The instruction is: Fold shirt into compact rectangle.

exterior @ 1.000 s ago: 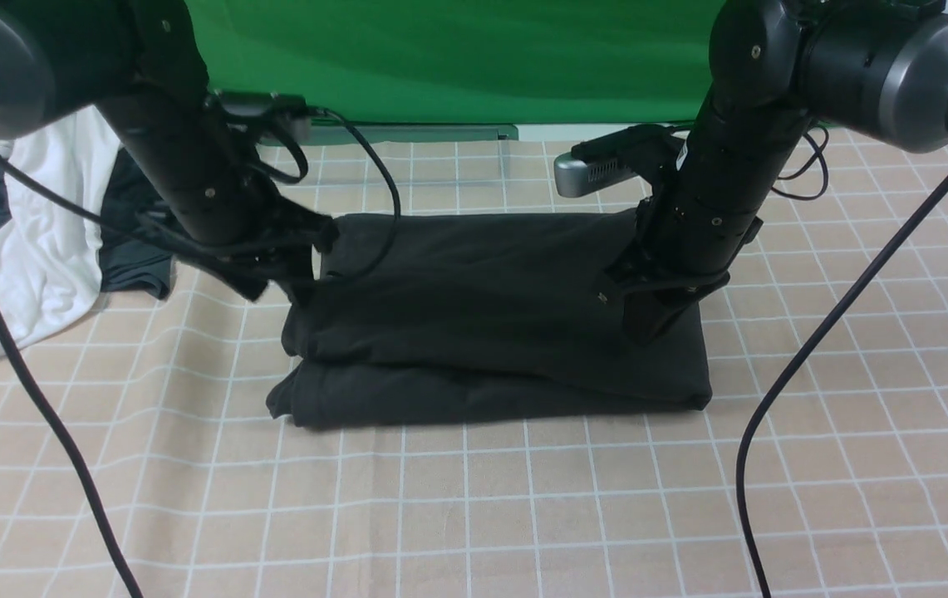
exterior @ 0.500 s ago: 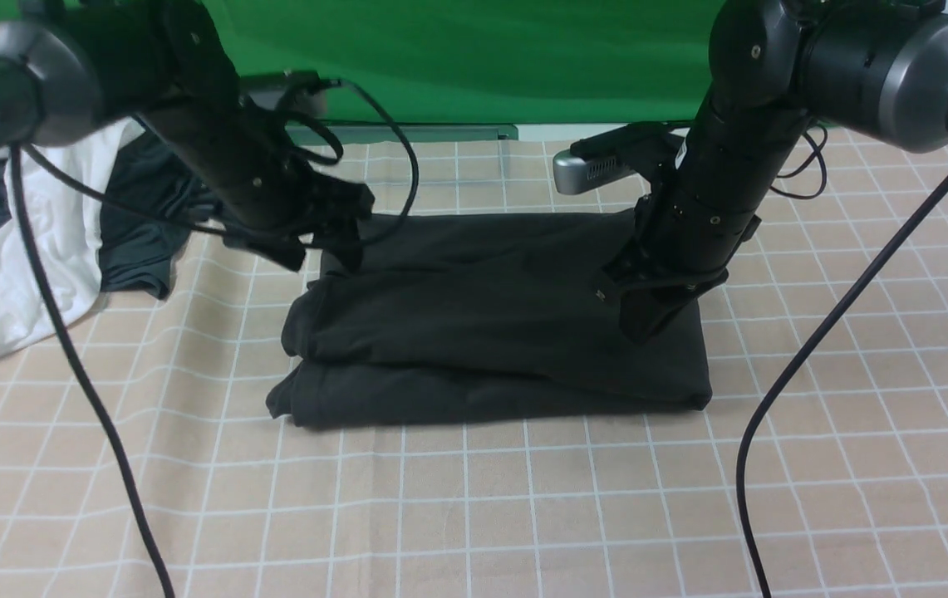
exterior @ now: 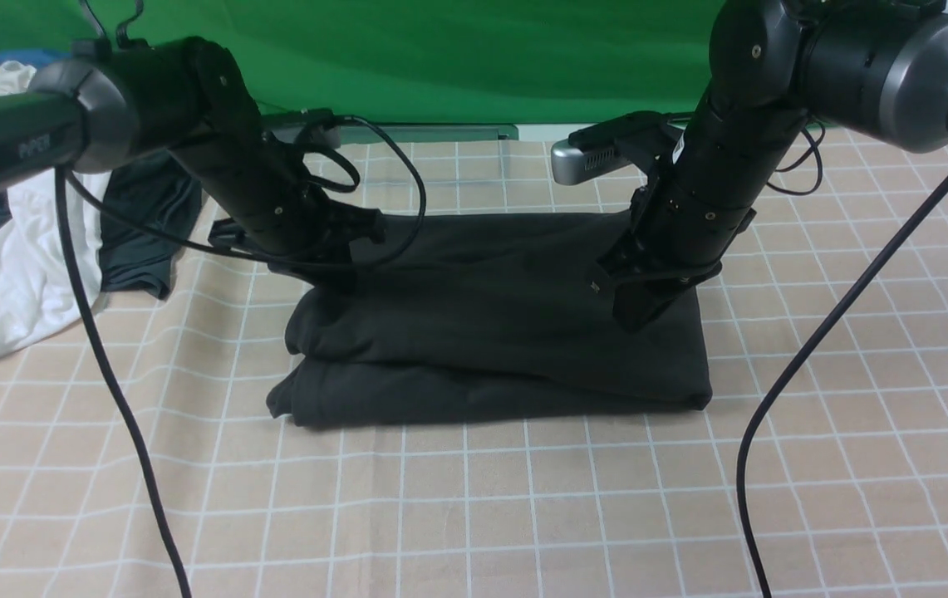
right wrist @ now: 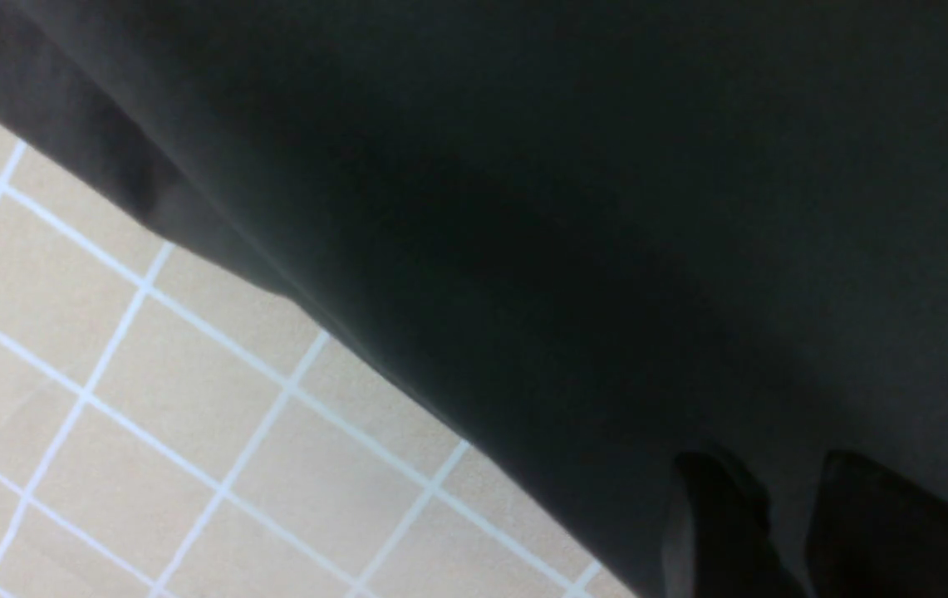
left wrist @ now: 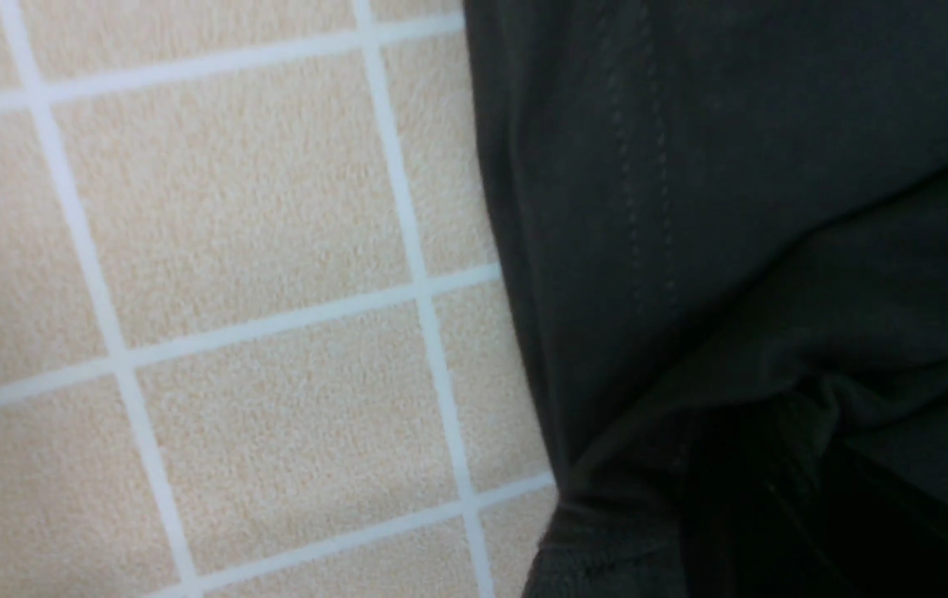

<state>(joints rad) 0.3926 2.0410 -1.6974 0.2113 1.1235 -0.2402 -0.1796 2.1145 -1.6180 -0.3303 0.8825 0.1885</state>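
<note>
The black shirt (exterior: 490,332) lies folded into a rough rectangle of stacked layers in the middle of the checked cloth. My left gripper (exterior: 339,272) is down near the middle of the shirt's left edge. In the left wrist view the shirt fabric (left wrist: 731,208) puckers into the dark jaws, which are shut on it. My right gripper (exterior: 636,316) hovers over the shirt's right part. In the right wrist view its two fingers (right wrist: 714,515) stand a little apart, with flat shirt cloth (right wrist: 523,208) below the right gripper (right wrist: 793,507) and nothing pinched.
A heap of white, blue and dark grey garments (exterior: 33,241) lies at the far left of the table. A green backdrop (exterior: 457,58) closes the far edge. Black cables (exterior: 806,357) hang from both arms over the checked tablecloth (exterior: 474,515).
My left arm moved right and down to the shirt's left edge and its jaws closed. The right gripper stayed nearly still over the shirt.
</note>
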